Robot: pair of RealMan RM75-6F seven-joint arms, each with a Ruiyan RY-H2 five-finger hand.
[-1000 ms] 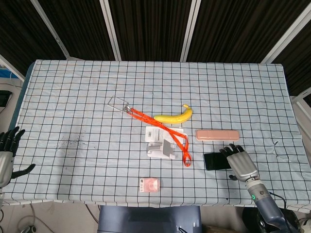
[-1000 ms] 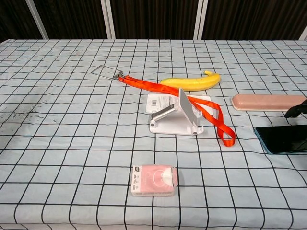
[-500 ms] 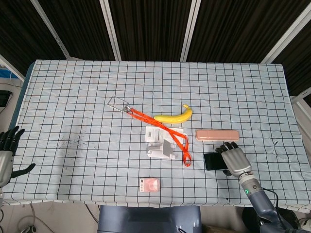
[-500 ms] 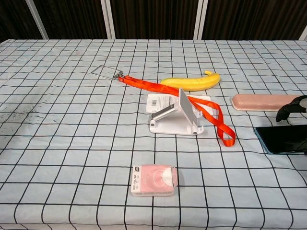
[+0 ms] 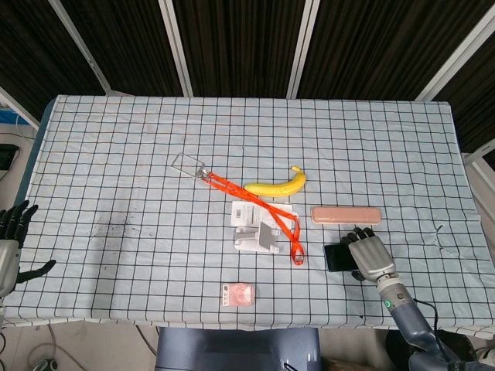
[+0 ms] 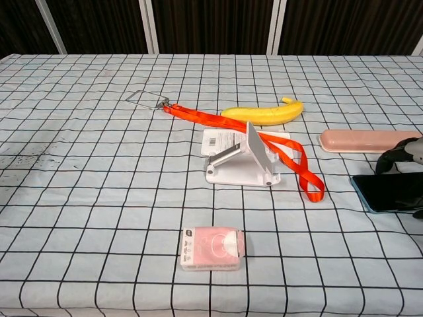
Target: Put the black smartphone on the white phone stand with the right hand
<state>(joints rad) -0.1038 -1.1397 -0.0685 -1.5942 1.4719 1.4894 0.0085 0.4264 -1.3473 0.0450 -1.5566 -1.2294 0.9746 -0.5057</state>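
Note:
The black smartphone lies flat on the checked cloth, right of the white phone stand. My right hand arches over the phone's right half, its fingers curved down past the far edge. In the chest view the phone shows at the right edge, with the right hand's fingers bent just behind it. The stand is upright with an empty ramp, and an orange lanyard crosses it. My left hand hangs off the table's left edge with its fingers spread and nothing in it.
A pink case lies just behind the phone. A banana and an orange lanyard with a clear badge holder lie behind the stand. A pink packet sits near the front edge.
My right hand has slid left and further over the phone, its fingers curling down behind the far edge. The phone and the left hand have not moved.

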